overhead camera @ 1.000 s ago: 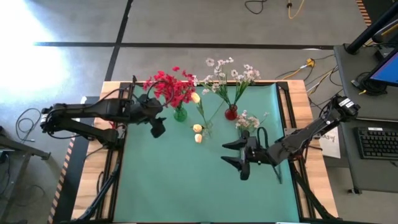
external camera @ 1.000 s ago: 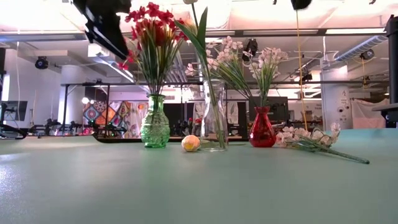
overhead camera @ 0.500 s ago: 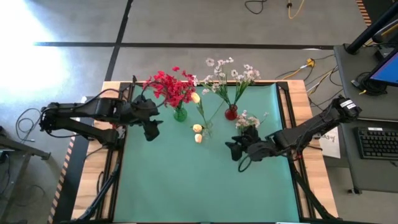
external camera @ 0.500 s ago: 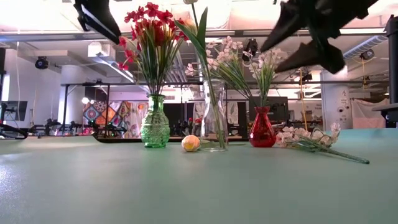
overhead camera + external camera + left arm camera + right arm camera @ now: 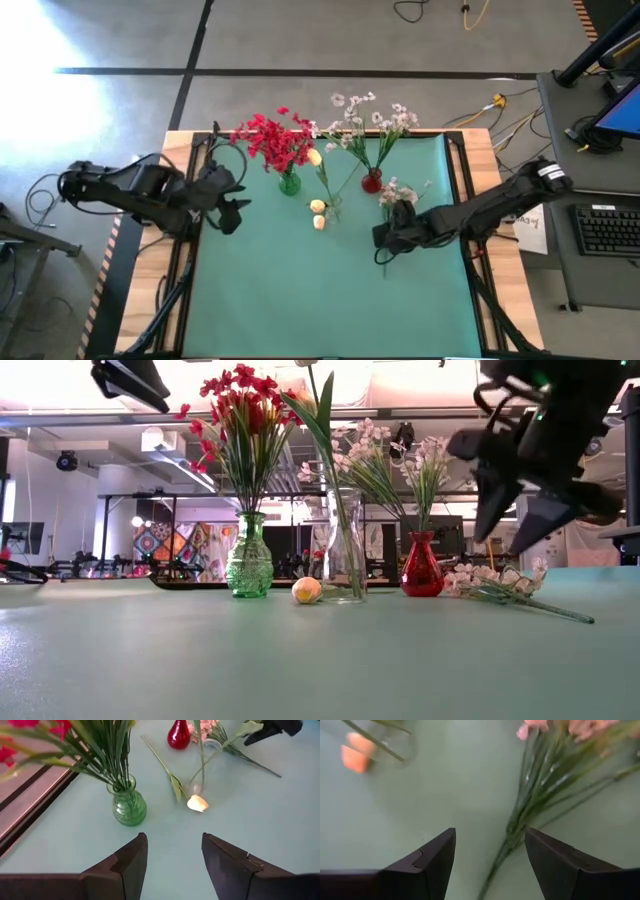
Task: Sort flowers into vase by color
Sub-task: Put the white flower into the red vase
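Red flowers stand in a green vase, a cream rosebud stem in a clear vase, and white sprays in a red vase. A loose white spray lies flat on the green mat, its stem pointing toward the near edge. A loose cream rosebud lies beside the clear vase. My right gripper hangs open just above the spray's stem, its fingers tilted down and apart from it. My left gripper is open and holds nothing, at the mat's left edge, left of the green vase.
The three vases stand in a row across the mat's far half, with tall stems leaning out over them. The mat's near half is bare. Wooden table edges and black frame rails flank the mat.
My right gripper has sunk toward the lying white spray, rolling and tipping from nearly level to pointing steeply down over its stem. My left gripper has drawn back from the green vase toward the table's left edge and risen a little. No flower has moved.
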Controlling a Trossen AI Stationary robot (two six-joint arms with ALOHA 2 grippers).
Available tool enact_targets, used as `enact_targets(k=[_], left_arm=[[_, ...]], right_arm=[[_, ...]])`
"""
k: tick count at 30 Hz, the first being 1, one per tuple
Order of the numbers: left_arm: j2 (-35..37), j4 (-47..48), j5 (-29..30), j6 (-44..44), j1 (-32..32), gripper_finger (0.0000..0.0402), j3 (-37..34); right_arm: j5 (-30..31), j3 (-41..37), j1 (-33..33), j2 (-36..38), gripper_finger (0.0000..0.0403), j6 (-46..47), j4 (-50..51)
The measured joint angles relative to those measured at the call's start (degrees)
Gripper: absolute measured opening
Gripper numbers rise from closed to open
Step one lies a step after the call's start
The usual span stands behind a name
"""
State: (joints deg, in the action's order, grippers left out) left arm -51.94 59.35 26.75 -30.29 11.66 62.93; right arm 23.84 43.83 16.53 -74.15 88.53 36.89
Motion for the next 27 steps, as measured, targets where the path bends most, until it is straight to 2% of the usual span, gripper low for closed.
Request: enact_targets(k=[4,9,15,18,22,27], left_arm=[[1.4,-0.4,4.3,-4.8,4.4,0.0176,-2.1],[1.1,-1.3,9.4,-6.9,8.3,0.0176,-2.3],[0.2,-1.9,10.3,-6.3,8.8,0.0176,-2.3],[-0.3,-1.9,10.9,-4.9,8.8,0.0176,-2.3],[-0.6,-1.9,12.5,-3.8,8.8,0.0176,-2.3],[-0.8,-1.8,14.5,-3.0,8.8,0.0176,-2.3]], right_arm=[[-4.4,0.8,-1.6,-4.1,0.0224,0.6,1.4],[-6.3,3.0,-3.0,-9.7,0.0223,0.3,3.1],[-6.7,6.2,-5.2,-14.2,0.0223,-2.1,4.1],[-9.0,8.0,-6.5,-15.9,0.0216,-2.2,8.2],[-13.6,9.5,-7.1,-17.9,0.0197,-2.1,15.1],[-14.9,9.5,-6.9,-18.3,0.0163,-2.4,15.5]])
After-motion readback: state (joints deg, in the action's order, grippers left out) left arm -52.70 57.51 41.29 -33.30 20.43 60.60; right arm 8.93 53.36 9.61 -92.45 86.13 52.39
